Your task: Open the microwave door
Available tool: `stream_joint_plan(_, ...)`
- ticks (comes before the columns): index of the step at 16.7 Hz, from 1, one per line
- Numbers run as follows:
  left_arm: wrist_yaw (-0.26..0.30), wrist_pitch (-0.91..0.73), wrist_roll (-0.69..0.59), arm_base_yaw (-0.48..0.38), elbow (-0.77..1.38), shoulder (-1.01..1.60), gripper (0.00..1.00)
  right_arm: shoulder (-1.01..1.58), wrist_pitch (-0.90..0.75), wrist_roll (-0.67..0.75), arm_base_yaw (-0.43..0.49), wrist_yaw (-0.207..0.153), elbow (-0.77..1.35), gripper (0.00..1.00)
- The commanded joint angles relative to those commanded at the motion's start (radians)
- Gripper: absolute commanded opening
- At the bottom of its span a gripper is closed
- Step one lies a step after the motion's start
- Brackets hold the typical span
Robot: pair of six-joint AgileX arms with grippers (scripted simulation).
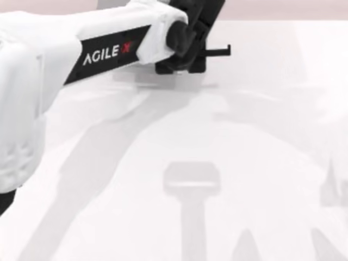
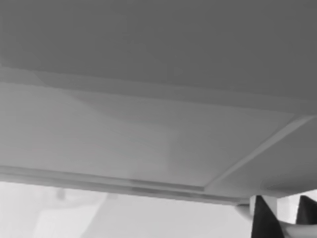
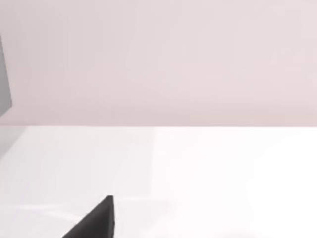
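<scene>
Your left tool (image 1: 209, 51) is at the far edge of the table (image 1: 261, 163), and you cannot tell if it is open or closed. Its wrist camera shows the grey microwave (image 2: 148, 74) very close, with the door (image 2: 124, 139) filling most of the view. Your right tool (image 3: 96, 220) shows only as a dark tip over the table.

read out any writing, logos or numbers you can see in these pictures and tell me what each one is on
"AGILE X": white letters with a red X, on the black band of the left arm, which reaches toward the far edge of the table in the top view.

No other text shows. The grey microwave door that fills the left wrist view carries no label or number, and the right wrist view shows none either.
</scene>
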Motion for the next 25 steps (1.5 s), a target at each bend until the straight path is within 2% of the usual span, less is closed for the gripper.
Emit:
stream_joint_plan(5,0.022,0.043,0.042,0.009,-0.062,-0.044,0.0,0.0,0.0,0.0,0.0,0.0,0.0,1.0)
stream_joint_plan(25,0.022,0.043,0.043,0.009,-0.063,-0.045,0.0,0.0,0.0,0.0,0.0,0.0,0.0,1.0)
